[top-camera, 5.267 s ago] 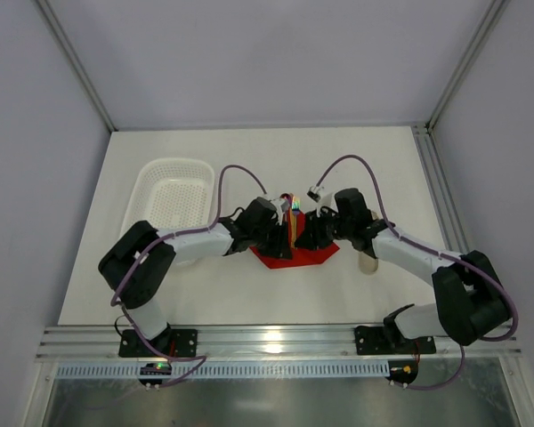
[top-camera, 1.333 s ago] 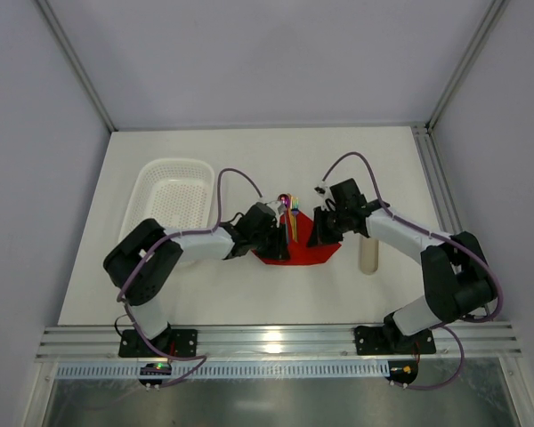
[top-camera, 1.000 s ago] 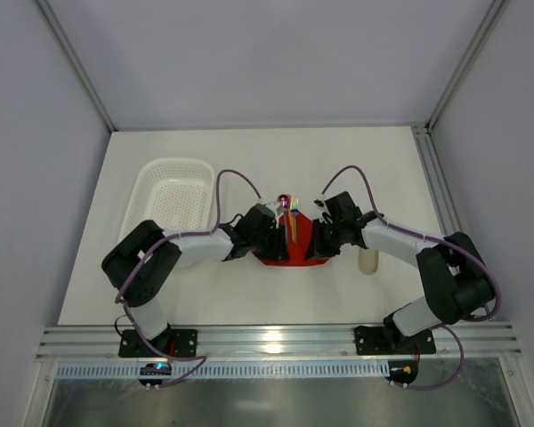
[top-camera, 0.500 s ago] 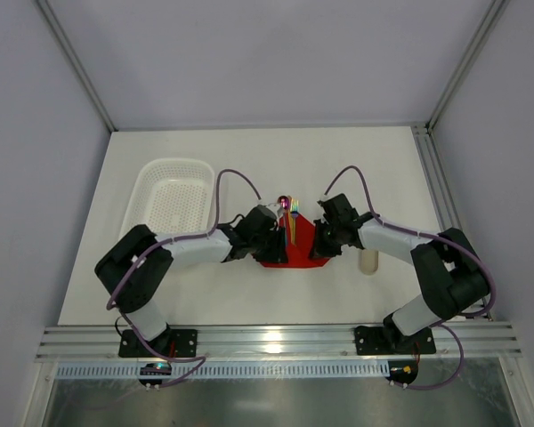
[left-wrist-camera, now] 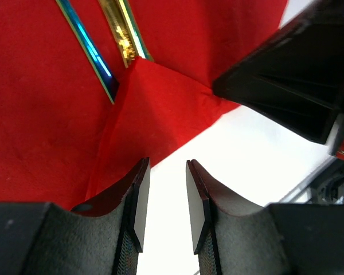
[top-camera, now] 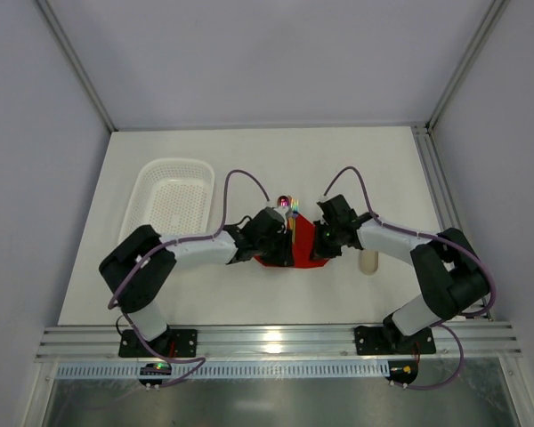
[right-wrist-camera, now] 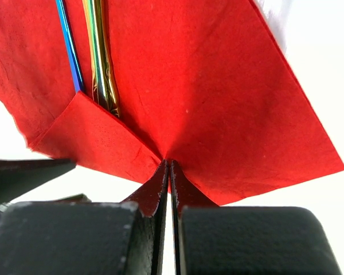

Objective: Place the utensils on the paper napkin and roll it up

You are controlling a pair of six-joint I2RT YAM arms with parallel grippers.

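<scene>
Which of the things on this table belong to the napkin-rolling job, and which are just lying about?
In the job:
red paper napkin, one corner folded over the handle ends
iridescent spoon and fork, lying on the napkin

Lying about:
white perforated basket, off to the left
beige oblong tray, beside the right arm

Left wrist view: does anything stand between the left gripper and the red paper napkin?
Nothing visible does. The left gripper is open right at the edge of the thin red paper napkin, beside its folded-over corner. The right gripper, shut on that napkin, sits off to the side.
</scene>
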